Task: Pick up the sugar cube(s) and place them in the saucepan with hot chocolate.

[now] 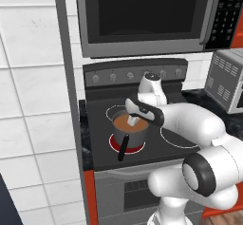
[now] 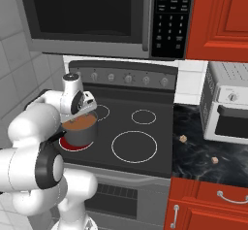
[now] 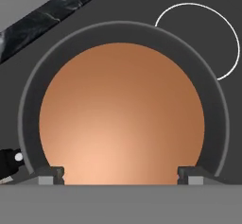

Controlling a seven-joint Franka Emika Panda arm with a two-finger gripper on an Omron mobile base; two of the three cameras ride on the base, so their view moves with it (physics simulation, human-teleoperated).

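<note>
The gripper [image 3: 121, 173] hung directly over the saucepan [image 1: 128, 128], pointing straight down, and from the hand's own view its two fingertips [image 3: 51, 175] stood wide apart at either edge of the pot's mouth with nothing between them — released, holding no cube. Below them the hot chocolate [image 3: 122, 116] lay flat and unbroken; I could not make out any cube on its surface. The pan sat on the front left burner [image 1: 114, 143], which glowed red, its black handle [image 1: 123, 148] pointing toward the front of the stove [image 2: 160, 161].

Over on the dark counter [image 2: 193, 166] to the right of the stove, two sugar cubes lay well apart from the pan: one [image 2: 183, 138] near the stove's edge, the other [image 2: 214, 160] further out, in front of the toaster oven [image 2: 227, 110].

The trouble I saw from there was mostly about the way out and back. The fingers hung low over the rim — if the arm swung sideways toward the counter before rising, it could clip the wall and shove or tip the pan. The cubes are tiny, too, so a slightly off descent could nudge one away or pinch it crookedly, and the far one sat close enough to the oven that the hand might brush it.
</note>
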